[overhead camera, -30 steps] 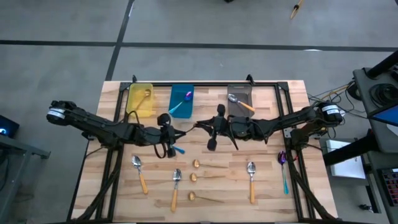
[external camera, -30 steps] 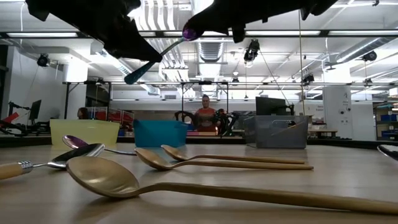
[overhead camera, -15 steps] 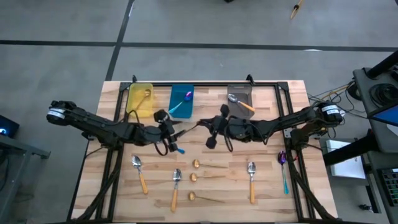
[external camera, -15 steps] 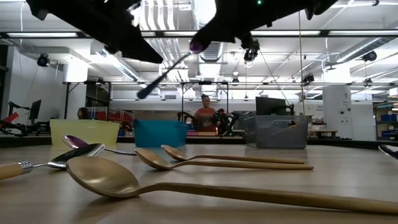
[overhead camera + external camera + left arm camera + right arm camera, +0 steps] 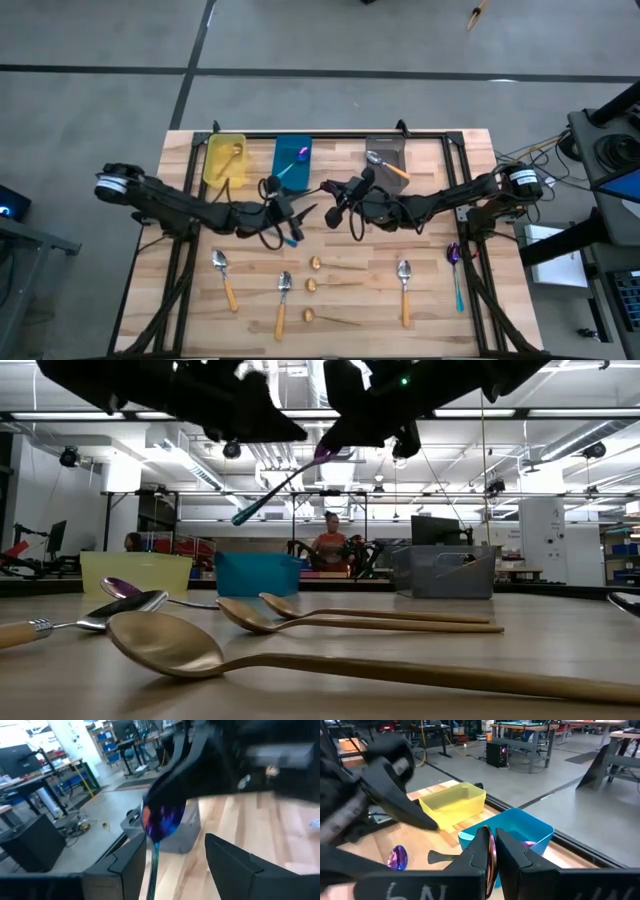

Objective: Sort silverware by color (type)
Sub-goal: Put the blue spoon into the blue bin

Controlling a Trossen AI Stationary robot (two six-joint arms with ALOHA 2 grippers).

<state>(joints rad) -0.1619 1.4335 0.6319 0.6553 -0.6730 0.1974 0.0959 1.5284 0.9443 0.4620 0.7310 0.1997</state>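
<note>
Arms reach in from both sides of the wooden slatted table (image 5: 440, 325) and meet over its middle, stretched low and nearly level, wrists facing each other. The right gripper (image 5: 335, 207) has its two dark fingers pressed together on the bowl of an iridescent purple spoon with a teal handle (image 5: 285, 485). The spoon hangs in the air above the table, its handle slanting down towards the left arm. The left gripper (image 5: 288, 214) sits just beside it with its jaws spread wide and holding nothing. In the left wrist view the purple bowl (image 5: 162, 817) shows between its parted fingers (image 5: 125, 865), with a dark finger of the right gripper lying across it.

At the far edge of the table stand three rectangular plastic bins in a row:
- a yellow bin (image 5: 212, 160) with a thin gold spoon inside;
- a blue bin (image 5: 280, 150) with a purple spoon inside;
- a grey bin (image 5: 392, 146) with an orange-handled silver spoon inside.

On the near part of the table lie three silver spoons with orange handles (image 5: 225, 278), three thin gold spoons (image 5: 335, 266) in the middle, and one more purple spoon with a teal handle (image 5: 456, 275) near the right edge.
</note>
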